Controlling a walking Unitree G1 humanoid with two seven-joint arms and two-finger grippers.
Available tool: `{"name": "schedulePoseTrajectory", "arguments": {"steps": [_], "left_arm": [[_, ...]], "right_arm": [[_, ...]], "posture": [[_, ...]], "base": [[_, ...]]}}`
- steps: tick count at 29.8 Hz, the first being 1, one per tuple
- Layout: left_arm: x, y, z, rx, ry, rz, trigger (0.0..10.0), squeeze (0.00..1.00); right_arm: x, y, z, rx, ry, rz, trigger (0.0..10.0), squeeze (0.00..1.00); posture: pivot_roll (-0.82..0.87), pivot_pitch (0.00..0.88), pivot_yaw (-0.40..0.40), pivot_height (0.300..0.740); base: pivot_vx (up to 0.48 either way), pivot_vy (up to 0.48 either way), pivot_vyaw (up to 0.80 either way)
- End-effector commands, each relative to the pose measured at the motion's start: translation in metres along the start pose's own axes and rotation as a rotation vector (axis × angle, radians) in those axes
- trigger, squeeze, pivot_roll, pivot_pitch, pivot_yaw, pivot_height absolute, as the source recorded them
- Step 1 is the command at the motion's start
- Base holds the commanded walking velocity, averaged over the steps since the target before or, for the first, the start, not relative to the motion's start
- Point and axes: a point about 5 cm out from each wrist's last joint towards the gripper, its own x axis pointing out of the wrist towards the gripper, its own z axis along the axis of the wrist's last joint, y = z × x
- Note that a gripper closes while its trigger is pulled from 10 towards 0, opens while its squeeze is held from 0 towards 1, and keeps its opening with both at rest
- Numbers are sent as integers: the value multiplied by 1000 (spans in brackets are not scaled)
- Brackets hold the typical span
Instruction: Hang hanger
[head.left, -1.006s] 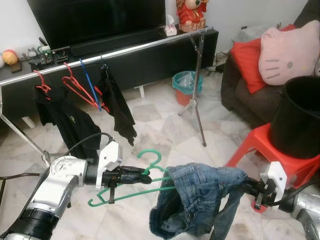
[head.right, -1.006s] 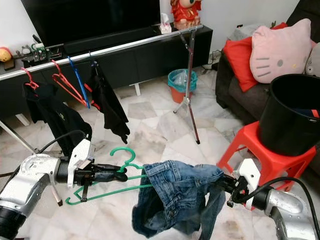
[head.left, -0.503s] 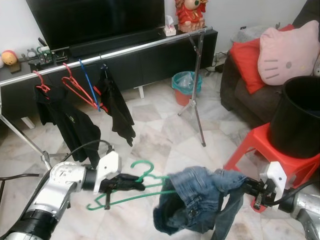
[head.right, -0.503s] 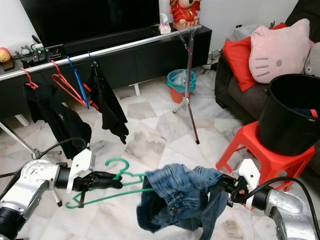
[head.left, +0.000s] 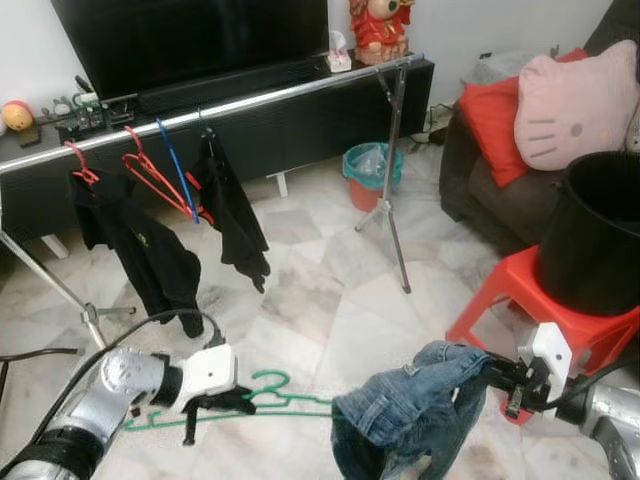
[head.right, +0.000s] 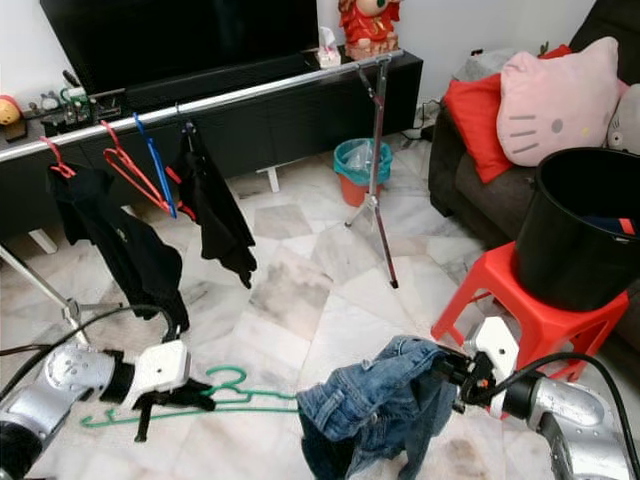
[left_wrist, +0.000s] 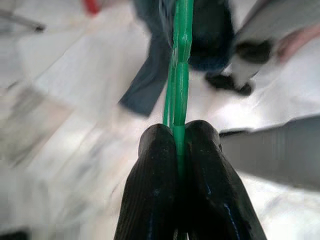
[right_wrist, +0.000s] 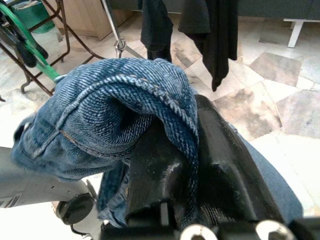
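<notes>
the left arm reaches forward low over the marble floor, forearm roughly level. the left gripper has its two black fingers pressed together on the green hanger, with the plastic pinched between them. the hanger lies nearly flat, hook up near the gripper, and its bars run toward the robot's right into the blue jeans.

behind, a silver clothes rail spans the scene in front of a black tv cabinet. from left to right it carries a red hanger with a black garment, an empty red hanger, a blue hanger and a second black garment. a teal and red bin stands on the floor beyond the rail's right stand.

the jeans hang bunched between the two grippers, low above the floor. the right arm extends forward and inward at a similar height. the right gripper is clamped on a fold of the denim, which wraps over its fingers.

at far right, a black bucket sits on a red stool, beside a dark sofa with a red cushion and a pink cat-face cushion.
</notes>
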Motion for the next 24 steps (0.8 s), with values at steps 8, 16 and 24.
{"name": "schedulePoseTrajectory", "arguments": {"steps": [8,16,24], "left_arm": [[-5,12,-13,3,64,241,10000,0],[-8,29,-11,-214,-111,503,10000,0],[0,41,-8,-439,-207,812,10000,0]], "right_arm": [[7,-8,14,-83,-51,-77,0,0],[14,-17,2,-104,-29,-262,0,0],[33,-17,-3,-59,-124,-472,0,0]], "posture": [[60,13,92,740],[62,14,90,740],[63,14,88,740]], "base": [[0,0,0],[0,0,0],[0,0,0]]}}
